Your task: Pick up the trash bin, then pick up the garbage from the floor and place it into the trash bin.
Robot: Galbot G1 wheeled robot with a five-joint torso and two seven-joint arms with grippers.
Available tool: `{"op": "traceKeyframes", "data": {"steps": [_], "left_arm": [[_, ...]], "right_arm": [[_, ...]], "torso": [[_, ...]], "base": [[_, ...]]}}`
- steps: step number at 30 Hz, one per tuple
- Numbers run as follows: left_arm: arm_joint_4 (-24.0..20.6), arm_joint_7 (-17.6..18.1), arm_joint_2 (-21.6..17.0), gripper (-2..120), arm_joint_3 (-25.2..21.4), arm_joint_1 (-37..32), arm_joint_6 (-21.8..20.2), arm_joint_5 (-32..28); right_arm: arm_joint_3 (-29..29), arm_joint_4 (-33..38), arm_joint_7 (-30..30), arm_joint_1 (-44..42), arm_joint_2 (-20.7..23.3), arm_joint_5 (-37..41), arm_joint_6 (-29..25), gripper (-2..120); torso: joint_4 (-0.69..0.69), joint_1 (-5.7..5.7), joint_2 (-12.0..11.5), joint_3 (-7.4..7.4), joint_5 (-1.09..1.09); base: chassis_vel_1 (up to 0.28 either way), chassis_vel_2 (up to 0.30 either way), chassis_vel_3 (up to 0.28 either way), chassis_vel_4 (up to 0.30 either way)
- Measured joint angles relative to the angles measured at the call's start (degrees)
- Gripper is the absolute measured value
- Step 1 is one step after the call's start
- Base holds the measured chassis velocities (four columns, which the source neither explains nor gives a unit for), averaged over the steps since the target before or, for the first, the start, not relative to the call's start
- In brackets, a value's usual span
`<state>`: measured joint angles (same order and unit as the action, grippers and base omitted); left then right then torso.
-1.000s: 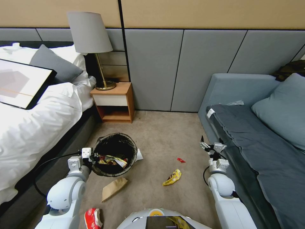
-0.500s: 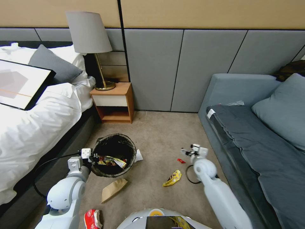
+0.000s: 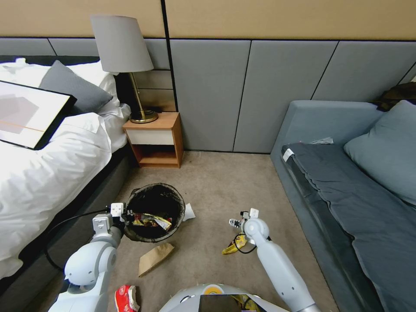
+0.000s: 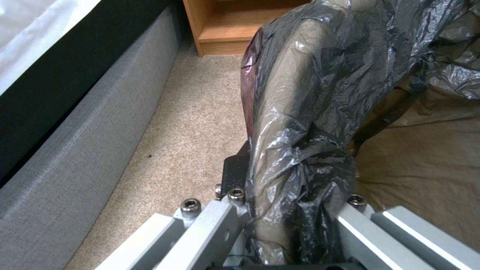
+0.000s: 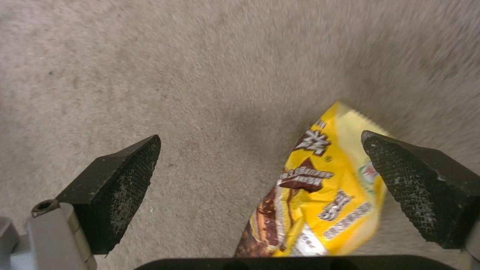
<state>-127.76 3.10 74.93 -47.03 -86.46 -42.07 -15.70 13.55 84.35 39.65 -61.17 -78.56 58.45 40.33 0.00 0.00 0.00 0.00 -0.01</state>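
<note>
Over the last second the right end effector (image 3: 236,223) has swung in from beside the sofa (image 3: 312,125) and come down over the yellow snack packet (image 3: 235,243). Its fingers (image 5: 115,187) are spread wide, the packet lying on the carpet between them, nearer 1 pad. The grab looks imminent but not yet made. The left end effector (image 3: 121,213) stays clenched on the trash bin (image 3: 154,213) rim, liner (image 4: 300,123) pinched between its fingers. A brown paper bag (image 3: 155,256) lies just below the bin.
</note>
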Motion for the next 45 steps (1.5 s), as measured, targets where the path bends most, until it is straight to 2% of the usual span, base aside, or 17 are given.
{"op": "traceKeyframes", "data": {"steps": [6, 23, 25, 26, 31, 35, 42, 45], "left_arm": [[0.5, -0.1, 0.1, 0, 0.1, 0.3, 0.1, 0.1], [1.3, -0.2, 0.4, 0, 0.2, 0.6, 0.6, 0.2], [1.3, -0.2, 0.4, 0, 0.2, 0.6, 0.6, 0.2], [1.3, -0.2, 0.4, 0, 0.2, 0.6, 0.6, 0.2], [1.4, -0.3, 0.4, 0, 0.2, 0.6, 0.7, 0.4], [1.4, -0.3, 0.4, 0, 0.2, 0.6, 0.7, 0.4], [1.4, -0.3, 0.1, 0, 0.3, 0.8, 0.7, 0.4], [1.5, -0.4, 0.2, 0, 0.3, 0.8, 0.7, 0.6]], "right_arm": [[0.7, -0.5, 1.8, -1.6, -1.3, -1.3, -1.9, 100], [1.9, -2.9, 2.2, -4.9, -1.2, -5.0, -0.5, 100], [1.7, -3.8, 1.9, -4.5, -1.5, -5.5, -0.6, 94], [1.5, -4.4, 1.7, -4.2, -1.6, -5.9, -0.7, 88], [1.0, -5.5, 1.0, -3.7, -2.0, -6.6, -0.8, 86], [0.8, -5.6, 0.4, -4.2, -1.9, -7.0, -1.0, 86], [0.6, -4.2, 0.3, -5.2, -1.6, -7.0, -1.2, 86], [0.2, -2.5, 0.5, -6.2, -1.0, -7.0, -1.2, 78]], "torso": [[0.00, -0.01, 0.0, 0.00, 0.01], [0.00, 0.00, 0.0, 0.00, 0.01], [-0.01, 0.00, 0.0, 0.00, -0.01], [-0.03, -0.01, 0.0, -0.02, -0.11], [-0.04, -0.02, 0.0, -0.03, -0.12], [0.00, -0.02, 0.0, -0.04, -0.09], [0.01, -0.01, 0.0, -0.01, 0.04], [0.00, 0.00, 0.0, 0.00, 0.06]], "base": [[0.000, 0.000, 0.000, 0.000], [0.000, 0.000, 0.000, 0.000], [0.000, 0.000, 0.000, 0.000], [0.000, 0.000, 0.000, 0.000], [0.000, 0.000, 0.000, 0.000], [0.000, 0.000, 0.000, 0.000], [0.000, 0.000, 0.000, 0.000], [0.000, 0.000, 0.000, 0.000]]}}
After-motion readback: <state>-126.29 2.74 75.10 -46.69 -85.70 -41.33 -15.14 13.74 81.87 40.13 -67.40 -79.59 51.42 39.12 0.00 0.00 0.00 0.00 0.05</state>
